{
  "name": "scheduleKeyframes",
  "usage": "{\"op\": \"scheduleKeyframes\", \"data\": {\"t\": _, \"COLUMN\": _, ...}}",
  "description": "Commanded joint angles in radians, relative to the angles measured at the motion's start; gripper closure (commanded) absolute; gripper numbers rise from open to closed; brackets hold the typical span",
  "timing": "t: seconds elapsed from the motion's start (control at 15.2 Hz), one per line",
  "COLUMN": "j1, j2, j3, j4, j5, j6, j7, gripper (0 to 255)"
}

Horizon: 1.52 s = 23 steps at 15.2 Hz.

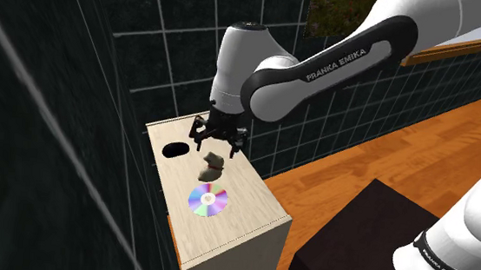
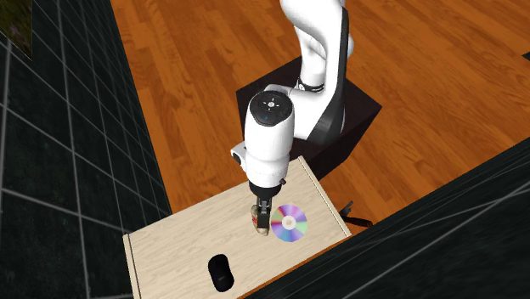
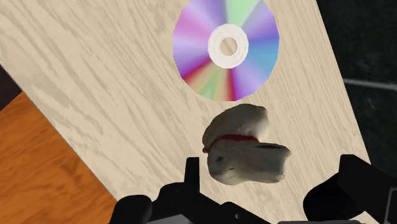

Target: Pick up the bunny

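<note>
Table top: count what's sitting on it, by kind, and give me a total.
Bunny: 1
Disc: 1
Black oval thing: 1
Total: 3

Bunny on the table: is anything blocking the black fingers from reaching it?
Nothing visible does. The open fingers hang just above the bunny. The rainbow disc lies beside it on the wooden table, not on top.
</note>
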Motion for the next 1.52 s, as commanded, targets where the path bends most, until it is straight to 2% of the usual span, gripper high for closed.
{"op": "scheduleKeyframes", "data": {"t": 0.0, "j1": 0.014, "j2": 0.042, "j3": -0.012, "j4": 0.021, "j5": -0.041, "j6": 0.015, "j7": 0.044, "gripper": 0}}
{"op": "scheduleKeyframes", "data": {"t": 0.53, "j1": 0.033, "j2": 0.095, "j3": -0.034, "j4": -0.011, "j5": -0.094, "j6": 0.091, "j7": 0.078, "gripper": 0}}
{"op": "scheduleKeyframes", "data": {"t": 0.59, "j1": 0.033, "j2": 0.094, "j3": -0.034, "j4": -0.013, "j5": -0.093, "j6": 0.092, "j7": 0.078, "gripper": 255}}
{"op": "scheduleKeyframes", "data": {"t": 1.19, "j1": 0.033, "j2": 0.095, "j3": -0.034, "j4": -0.011, "j5": -0.094, "j6": 0.091, "j7": 0.078, "gripper": 255}}
{"op": "scheduleKeyframes", "data": {"t": 1.45, "j1": 0.021, "j2": 0.062, "j3": -0.020, "j4": 0.008, "j5": -0.060, "j6": 0.045, "j7": 0.057, "gripper": 255}}
